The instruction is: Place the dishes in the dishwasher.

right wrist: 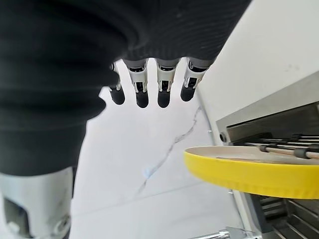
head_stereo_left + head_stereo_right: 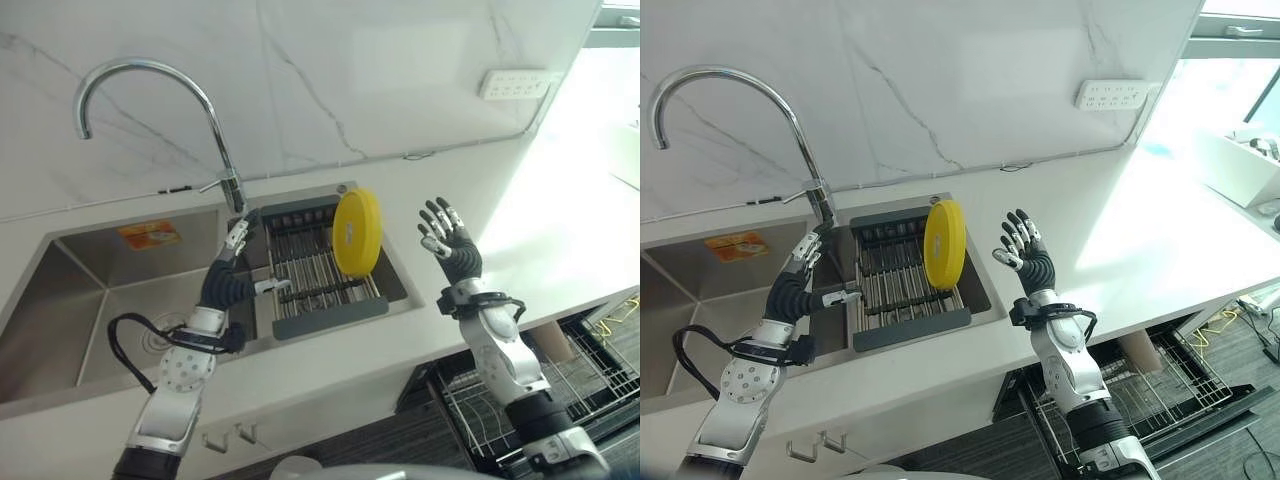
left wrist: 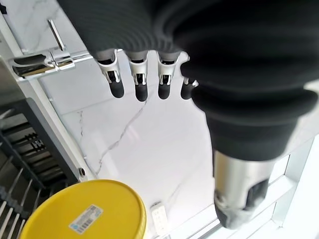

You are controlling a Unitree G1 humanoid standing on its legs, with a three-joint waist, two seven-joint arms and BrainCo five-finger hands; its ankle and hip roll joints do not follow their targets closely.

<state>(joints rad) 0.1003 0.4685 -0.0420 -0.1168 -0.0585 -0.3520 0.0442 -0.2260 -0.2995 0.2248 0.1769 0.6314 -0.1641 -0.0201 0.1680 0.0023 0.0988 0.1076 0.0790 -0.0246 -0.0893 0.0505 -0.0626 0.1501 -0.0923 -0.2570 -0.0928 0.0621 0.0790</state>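
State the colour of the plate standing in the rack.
Yellow: the plate shows clearly in the right eye view.

The robot has two silver-grey arms. The left arm (image 2: 172,392) has a round plate (image 2: 184,369) with many small dots on it, and it turns dark lower down. The right arm (image 2: 503,355) is smooth and shiny, with a dark part near its lower end. The left hand (image 2: 228,276) and the right hand (image 2: 455,243) each wear a dark ribbed cover (image 1: 60,64), like a soft black sleeve. The fingers (image 1: 141,89) are silver with dark tips.
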